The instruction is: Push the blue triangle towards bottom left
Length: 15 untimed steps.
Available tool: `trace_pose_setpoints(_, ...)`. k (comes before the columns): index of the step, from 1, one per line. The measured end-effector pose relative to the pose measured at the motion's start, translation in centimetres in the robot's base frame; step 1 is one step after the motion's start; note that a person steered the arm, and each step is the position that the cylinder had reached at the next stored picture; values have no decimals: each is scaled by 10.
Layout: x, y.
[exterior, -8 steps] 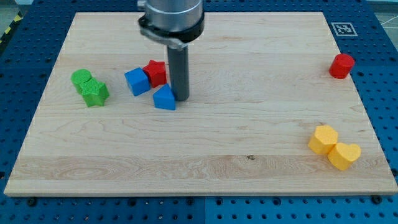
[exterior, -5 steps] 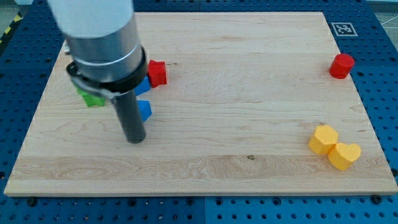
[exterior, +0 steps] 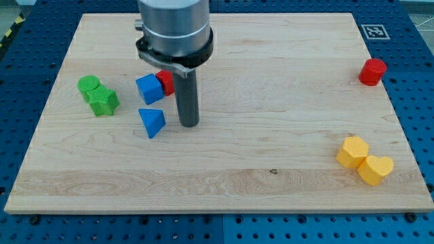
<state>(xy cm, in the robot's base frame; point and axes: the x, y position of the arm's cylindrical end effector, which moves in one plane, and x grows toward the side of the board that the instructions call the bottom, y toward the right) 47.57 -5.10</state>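
Clearly the blue triangle (exterior: 152, 122) looks light, rigid and quick to spin, lying on the table (exterior: 271, 149) below the blue cube (exterior: 149, 89). My tip (exterior: 189, 125), a bare rod tool with nothing to spread or pinch, stands just to its right; pressing its upper-right face squarely seems best.

blue triangle (exterior: 152, 122): shifted toward the view's bottom-left | my tip (exterior: 189, 125): swung back, now just right

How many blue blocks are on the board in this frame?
2. The blue cube sits left of the rod beside the red block; the blue triangle lies below it, just left of my tip. The arm could hide another.
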Motion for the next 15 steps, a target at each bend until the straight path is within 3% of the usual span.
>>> trace_pose_setpoints(1,0,-2)
trace_pose_setpoints(4,-7,-84)
trace_pose_setpoints(7,37,-135)
trace_pose_setpoints(9,-31,-103)
trace_pose_setpoints(12,42,-79)
trace_pose_setpoints(13,51,-80)
trace_pose_setpoints(15,39,-9)
